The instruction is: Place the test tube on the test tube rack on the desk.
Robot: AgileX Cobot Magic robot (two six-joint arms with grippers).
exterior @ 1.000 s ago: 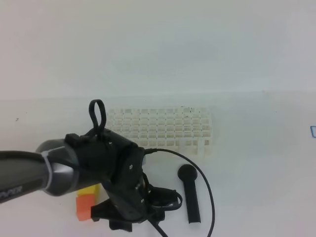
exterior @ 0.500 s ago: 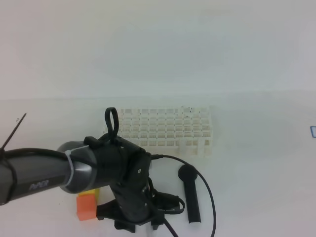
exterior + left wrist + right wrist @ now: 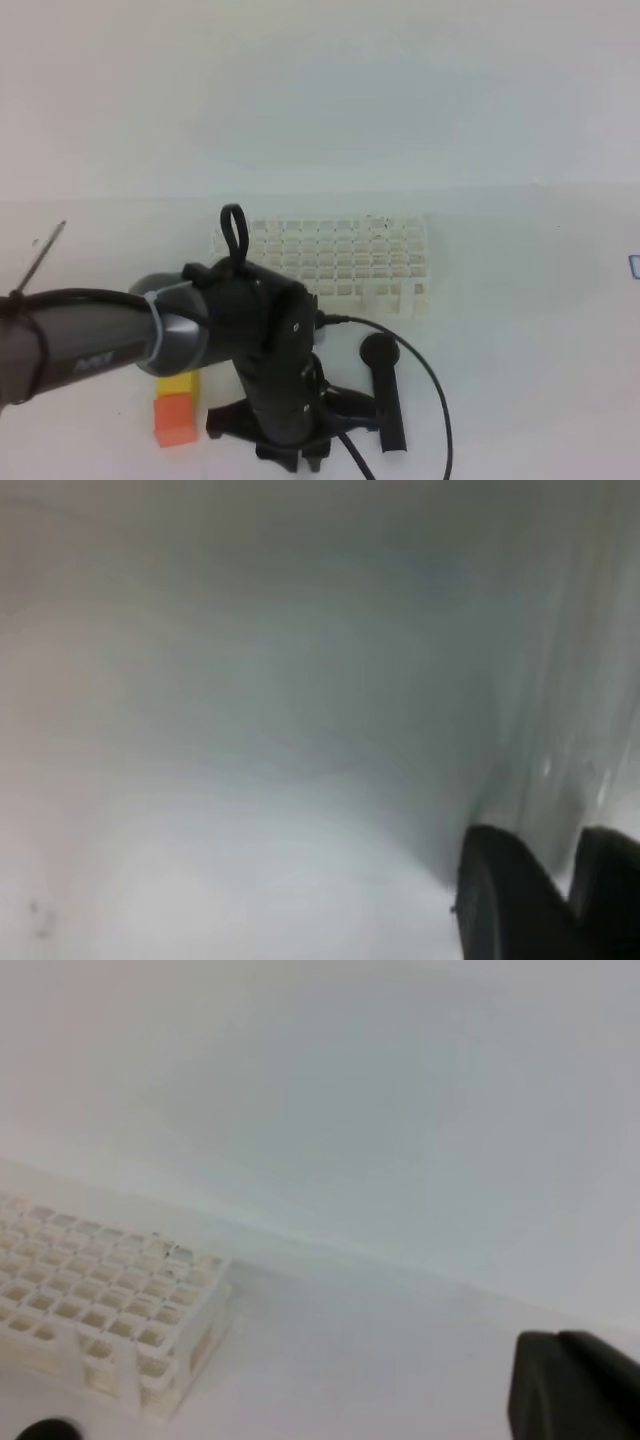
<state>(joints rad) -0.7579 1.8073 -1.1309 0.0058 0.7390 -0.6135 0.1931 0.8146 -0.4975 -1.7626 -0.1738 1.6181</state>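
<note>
My left hand [image 3: 545,895] hangs low over the plain white tabletop [image 3: 520,260], near the camera; its dark fingertips [image 3: 500,900] stand narrowly apart with a faint clear test tube [image 3: 560,780] between them, grip uncertain. The white gridded plastic rack [image 3: 330,262] sits farther back. My right hand [image 3: 575,1385] is closed

The left gripper [image 3: 545,895] was cut off by the lower edge of the left wrist view, which was blurred; whether anything sat between its jaws could not be told. Near the test tube rack [image 3: 325,262], the left arm [image 3: 200,335] showed its jaw tips in the high view and covered part of the yellow cube [image 3: 180,385]. The right gripper [image 3: 575,1390] was cropped at the corner. The test tube could not be made out.
</note>
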